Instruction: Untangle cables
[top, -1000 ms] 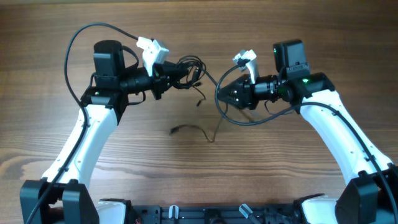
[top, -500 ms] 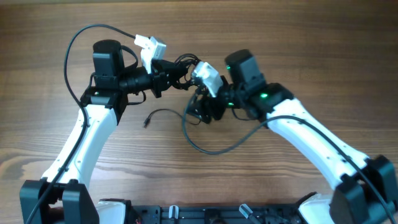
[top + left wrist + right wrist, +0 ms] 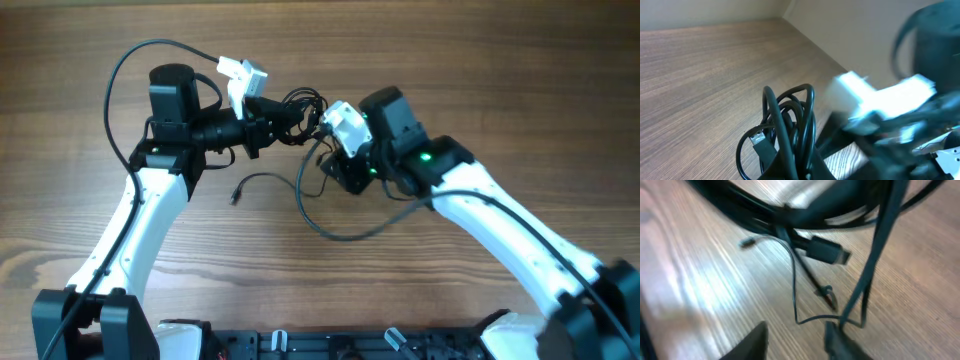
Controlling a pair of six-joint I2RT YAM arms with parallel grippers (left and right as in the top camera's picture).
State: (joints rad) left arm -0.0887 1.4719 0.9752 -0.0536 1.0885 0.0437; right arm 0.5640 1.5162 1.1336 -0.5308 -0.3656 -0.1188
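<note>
Plainly, the main risk is a tighter knot. The left gripper (image 3: 270, 120) is clamped shut on the cables (image 3: 302, 104), a small bunched coil held off the wood at the far middle of the table (image 3: 520, 60). The right gripper (image 3: 336, 176) hangs just beside that coil, slightly nearer, with its fingers (image 3: 756, 341) parted about halfway and nothing between them. In the blurred right wrist view a thin strand (image 3: 793, 280) runs close past one finger and a plug (image 3: 829, 251) lies just beyond, and which loop each belongs to cannot be told. Closing there could catch two strands at once, and pulling away would then cinch the bundle rather than free it. The right arm's own wire (image 3: 340, 232) curls over the wood just near of the gripper and could be snagged or taken for a cable. The two grippers are also very close together, so a careless sideways move may knock them into each other. A loose end (image 3: 236, 192) trails down to the left and could drag. For room, bare wood lies open to the right, to the far side and to the far left; no table edge shows overhead, and the near side is taken up by the arm bases.
</note>
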